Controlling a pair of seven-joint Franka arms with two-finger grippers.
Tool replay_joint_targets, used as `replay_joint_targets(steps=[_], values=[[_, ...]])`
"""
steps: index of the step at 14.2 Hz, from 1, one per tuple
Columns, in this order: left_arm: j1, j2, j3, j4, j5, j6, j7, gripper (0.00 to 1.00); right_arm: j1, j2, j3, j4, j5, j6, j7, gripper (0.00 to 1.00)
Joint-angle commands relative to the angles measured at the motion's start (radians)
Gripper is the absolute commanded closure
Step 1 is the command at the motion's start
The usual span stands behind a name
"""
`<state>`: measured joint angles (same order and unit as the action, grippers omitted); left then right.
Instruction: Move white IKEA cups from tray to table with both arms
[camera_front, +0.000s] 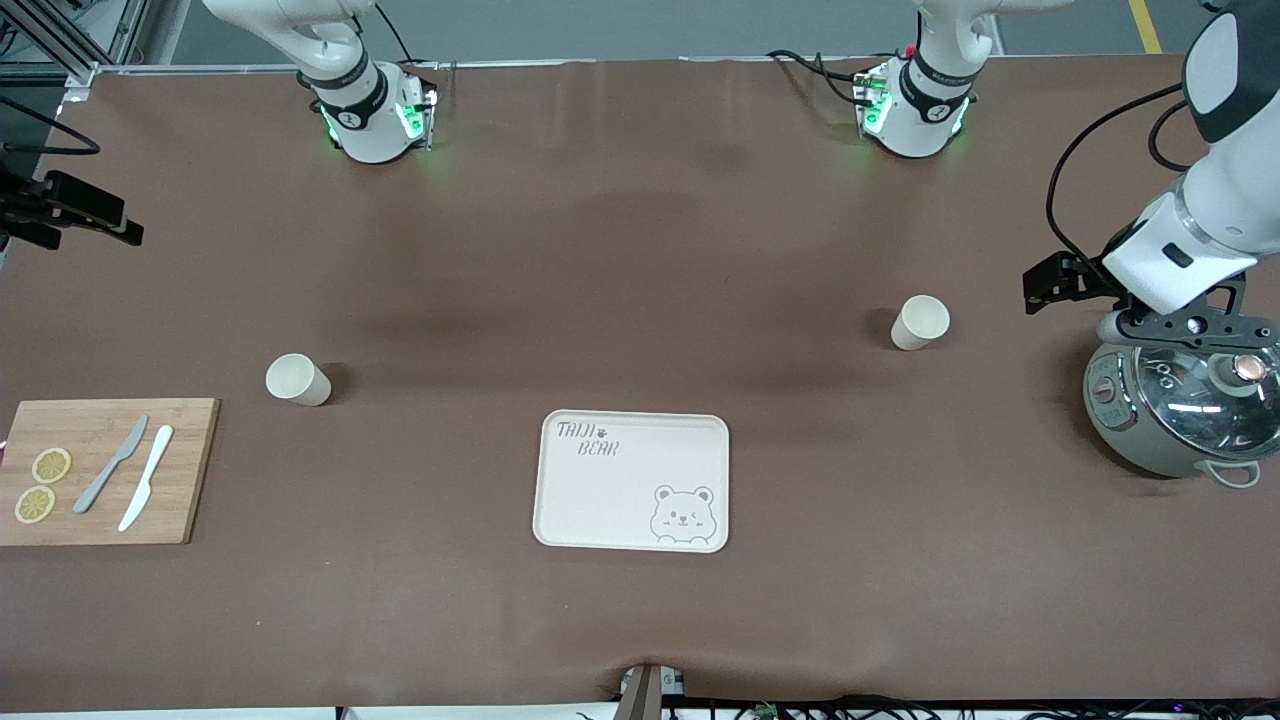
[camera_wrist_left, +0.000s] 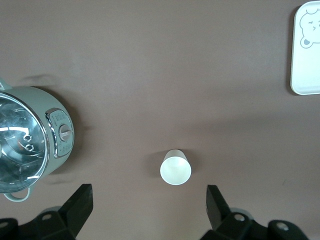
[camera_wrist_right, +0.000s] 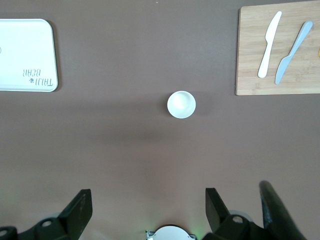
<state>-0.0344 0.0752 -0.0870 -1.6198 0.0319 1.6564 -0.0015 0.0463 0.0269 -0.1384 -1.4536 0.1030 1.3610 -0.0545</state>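
My left gripper (camera_wrist_left: 147, 210) has its jaws spread wide and holds nothing. It hangs over the worktop (camera_front: 640, 250) at the left arm's end, above the cooking pot (camera_front: 1180, 410) with the glass lid. In my left wrist view, 1 white cup (camera_wrist_left: 175, 168) stands upright on the brown sheet between the 2 open fingers (camera_wrist_left: 80, 202), well below them and not touched.

My right gripper (camera_wrist_right: 145, 210) is also parted and empty. It is up over the right arm's end of the worktop, at the left edge of the front view, and its wrist view looks straight down on the other cup (camera_wrist_right: 181, 104), which stands upright on the bare sheet.

In the front view, 1 cup (camera_front: 920, 322) stands toward the left arm's end, and the other cup (camera_front: 297, 380) stands toward the right arm's end, just beside the wooden cutting board (camera_front: 100, 470). Both are farther from the front camera than the tray (camera_front: 632, 480) and well apart from it. The tray lies in the middle, nearer the camera, with nothing on it except its bear drawing and lettering.

The board carries 2 knives (camera_front: 130, 475) and 2 lemon slices (camera_front: 42, 485), none of them part of this job.

I judge the task done: both cups are off the tray and standing on the worktop, 1 on each arm's side. Nothing looks left to move.
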Motion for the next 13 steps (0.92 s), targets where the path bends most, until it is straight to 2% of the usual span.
replay_joint_targets(steps=[1, 4, 7, 13], values=[[-0.002, 0.005, 0.007, 0.02, -0.023, -0.023, 0.003, 0.0, 0.015, -0.039, 0.013, -0.037, -0.038, 0.009, 0.068, 0.0], [-0.002, 0.006, 0.007, 0.02, -0.023, -0.023, 0.003, 0.0, 0.014, -0.048, 0.048, -0.04, -0.077, 0.004, 0.071, 0.0], [-0.002, 0.006, 0.007, 0.018, -0.023, -0.023, 0.003, 0.0, -0.003, -0.123, 0.048, -0.16, -0.077, 0.072, 0.065, 0.0], [-0.001, 0.006, 0.007, 0.017, -0.023, -0.023, 0.002, 0.0, 0.009, -0.13, 0.046, -0.169, -0.075, 0.076, 0.058, 0.0]])
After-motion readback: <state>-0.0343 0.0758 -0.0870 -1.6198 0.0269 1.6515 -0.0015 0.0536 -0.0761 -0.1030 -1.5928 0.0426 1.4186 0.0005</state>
